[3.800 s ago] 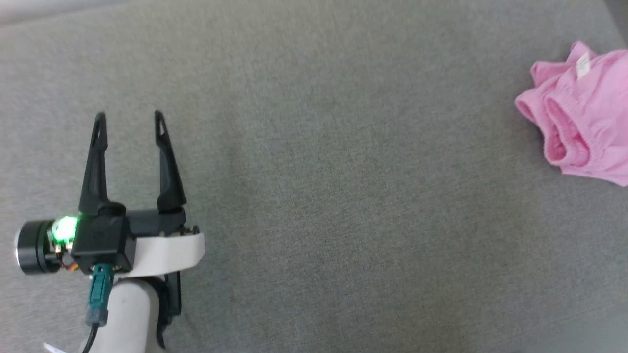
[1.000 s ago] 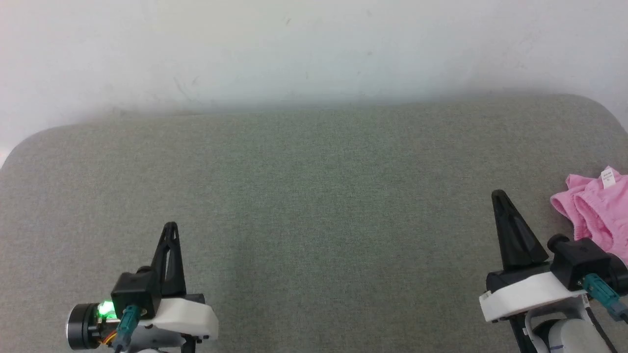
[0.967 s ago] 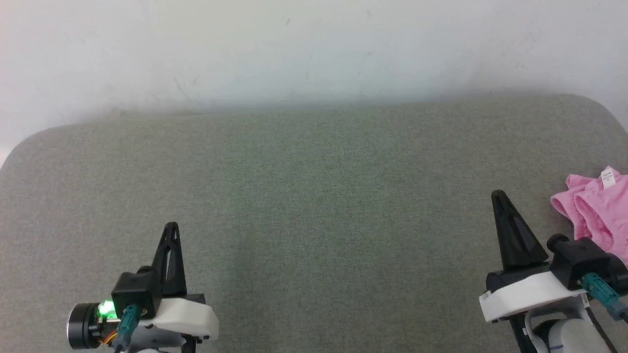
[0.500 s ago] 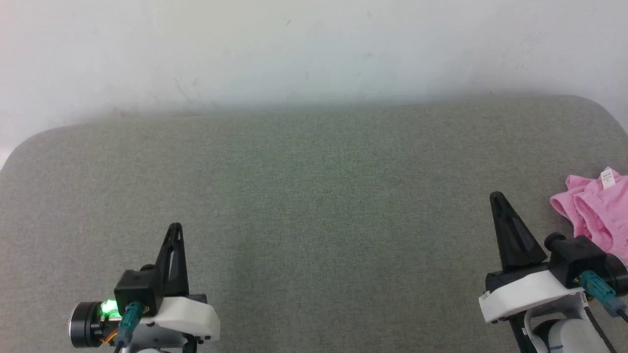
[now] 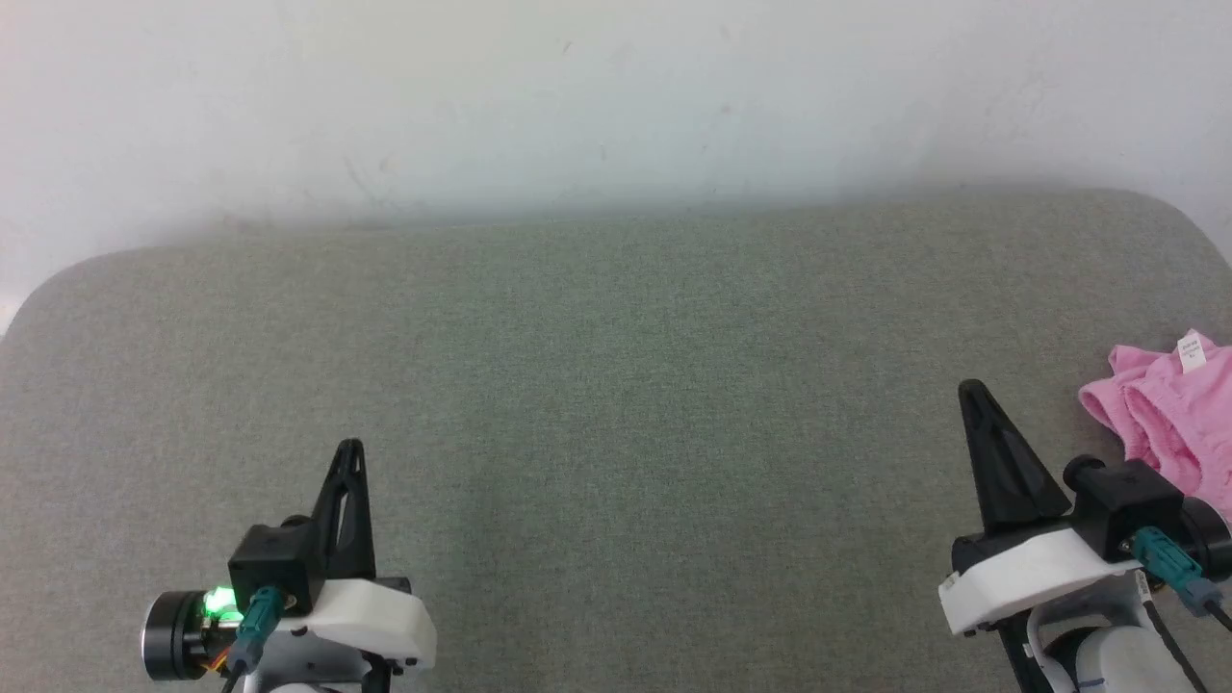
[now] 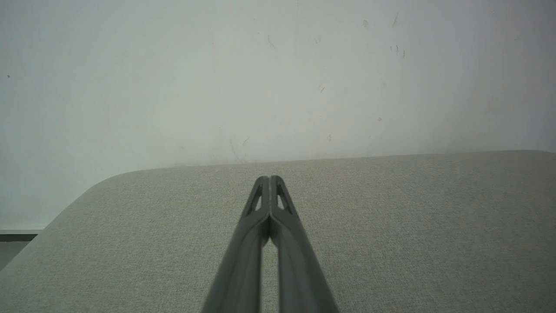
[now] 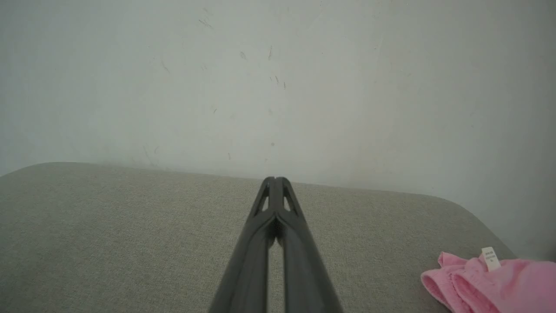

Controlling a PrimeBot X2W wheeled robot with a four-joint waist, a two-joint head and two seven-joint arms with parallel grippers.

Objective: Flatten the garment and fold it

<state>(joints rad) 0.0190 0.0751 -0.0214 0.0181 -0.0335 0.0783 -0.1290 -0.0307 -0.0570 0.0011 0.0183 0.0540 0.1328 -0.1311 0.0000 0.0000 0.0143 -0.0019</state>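
A pale, scuffed wall [image 5: 616,87] runs across the top of the head view. Below it a broad grey fabric cushion [image 5: 616,404] with rounded corners spreads over the rest of the frame. The left gripper [image 5: 348,452] sits at the lower left and the right gripper [image 5: 970,390] at the lower right, both pointing up the frame over the cushion. In each wrist view the two dark fingers lie pressed together at the tips, with nothing between them. The garment [image 5: 1169,414], a pink bunched heap, rests on the cushion at the right edge of the frame, just beside the right gripper's body. Its small white label [image 5: 1192,349] sticks up at the top.
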